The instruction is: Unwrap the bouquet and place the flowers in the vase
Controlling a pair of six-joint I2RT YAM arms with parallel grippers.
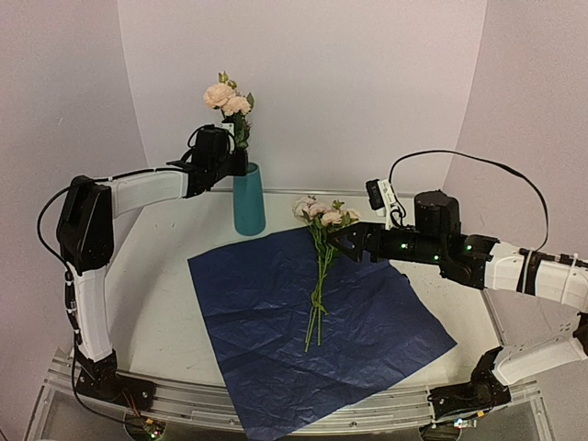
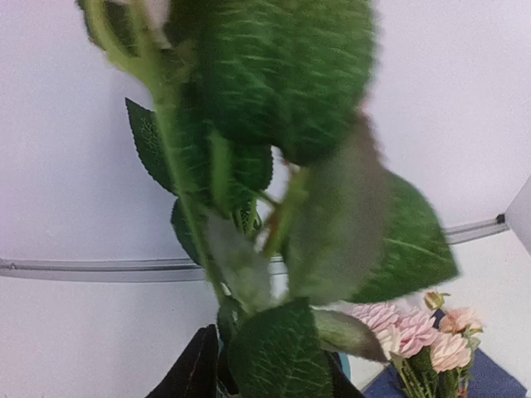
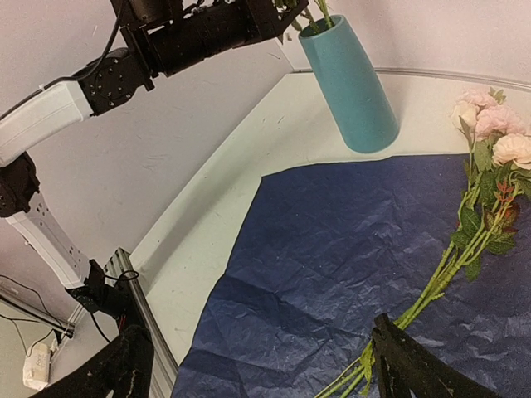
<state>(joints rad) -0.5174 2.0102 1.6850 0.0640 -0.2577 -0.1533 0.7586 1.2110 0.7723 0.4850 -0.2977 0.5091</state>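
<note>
While the right gripper (image 1: 338, 241) is hanging wide open, those floppy flowers (image 1: 321, 268) are wanting a gentle mid-stem pinch; left gripper's (image 1: 235, 165) spread, can't tell.

You're looking at plain white flat backdrop walls (image 1: 322, 83), a white tabletop (image 1: 156, 303) and a metal rail (image 1: 184, 401) along its near edge. Light is even and soft.

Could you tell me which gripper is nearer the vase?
Left. The left gripper is just above the vase; the right gripper is farther off, by the flowers lying on the blue paper.
</note>
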